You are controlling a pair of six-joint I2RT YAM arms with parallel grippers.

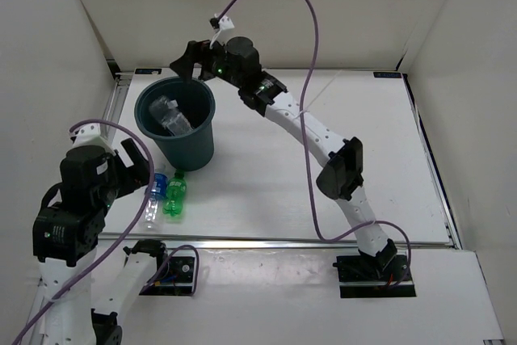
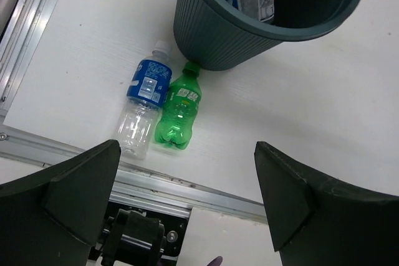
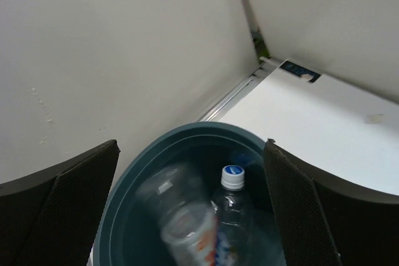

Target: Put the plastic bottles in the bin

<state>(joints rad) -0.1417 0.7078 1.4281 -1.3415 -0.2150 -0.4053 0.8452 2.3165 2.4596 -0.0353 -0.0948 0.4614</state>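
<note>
The dark teal bin (image 1: 192, 145) stands at the table's back left. Two clear bottles (image 1: 174, 115) lie inside it; in the right wrist view one (image 3: 234, 207) stands with its white cap up and the other (image 3: 184, 222) is blurred beside it. My right gripper (image 1: 187, 61) is open and empty just above the bin's far rim (image 3: 187, 132). A clear bottle with a blue label (image 1: 154, 197) and a green bottle (image 1: 175, 195) lie side by side in front of the bin, also in the left wrist view (image 2: 146, 107) (image 2: 179, 107). My left gripper (image 1: 133, 163) is open and empty, above and left of them.
White walls close in the table at the back and both sides. A metal rail (image 1: 307, 241) runs along the table's near edge. A purple cable (image 1: 311, 78) loops over the right arm.
</note>
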